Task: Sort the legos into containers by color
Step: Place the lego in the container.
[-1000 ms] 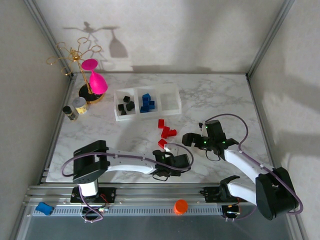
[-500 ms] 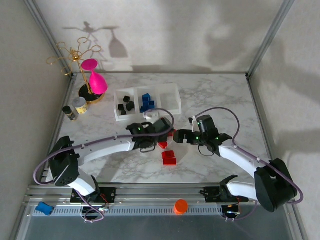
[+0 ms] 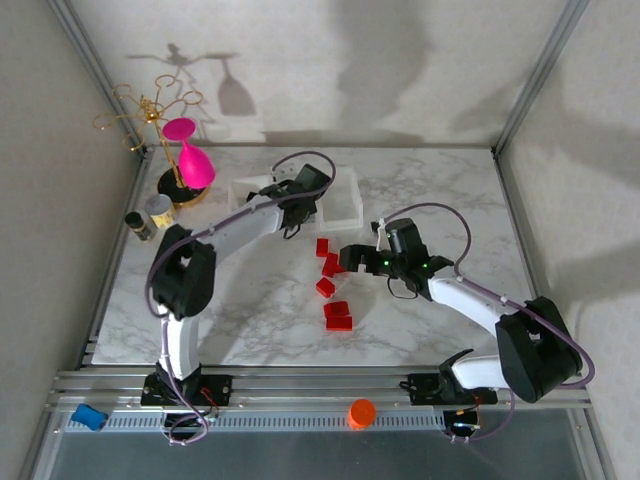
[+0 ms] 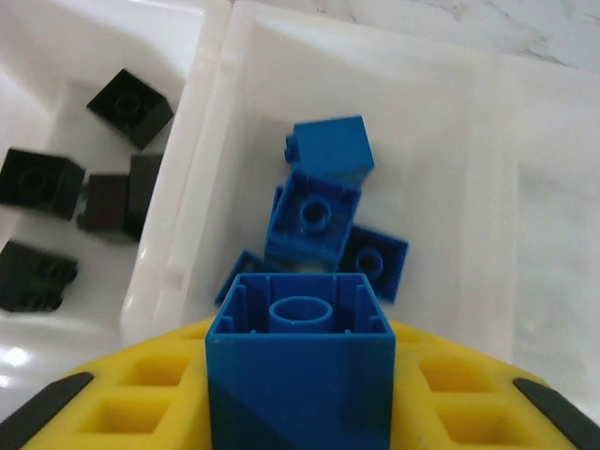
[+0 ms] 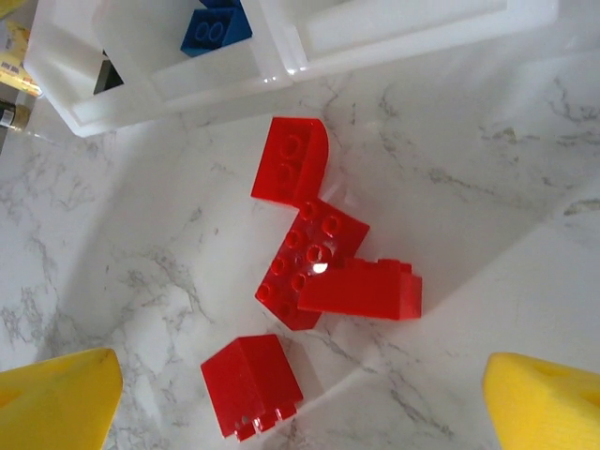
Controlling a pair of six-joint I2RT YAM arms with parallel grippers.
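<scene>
My left gripper point(image 3: 305, 190) hangs over the containers point(image 3: 350, 222), shut on a blue lego point(image 4: 300, 361) between its yellow pads point(image 4: 141, 398). Directly below, the middle bin point(image 4: 450, 169) holds several blue legos point(image 4: 319, 187). The left bin point(image 4: 202, 56) holds several black legos point(image 4: 42, 183). My right gripper point(image 3: 352, 262) is open, just right of several red legos point(image 3: 328, 265) lying loose on the marble. In the right wrist view those red legos point(image 5: 314, 262) lie between and ahead of my right gripper point(image 5: 300, 412), untouched by its fingertips point(image 5: 56, 403).
A pink wine glass point(image 3: 190, 160) on a gold wire stand and two small jars point(image 3: 150, 215) stand at the back left. An orange cap point(image 3: 361, 412) and a flat blue piece point(image 3: 89, 417) lie on the near rail. Two more red legos point(image 3: 338, 315) lie nearer the arms.
My left arm has swung from the near middle of the table up to the containers. My right gripper has slid left toward the red legos, staying open.
</scene>
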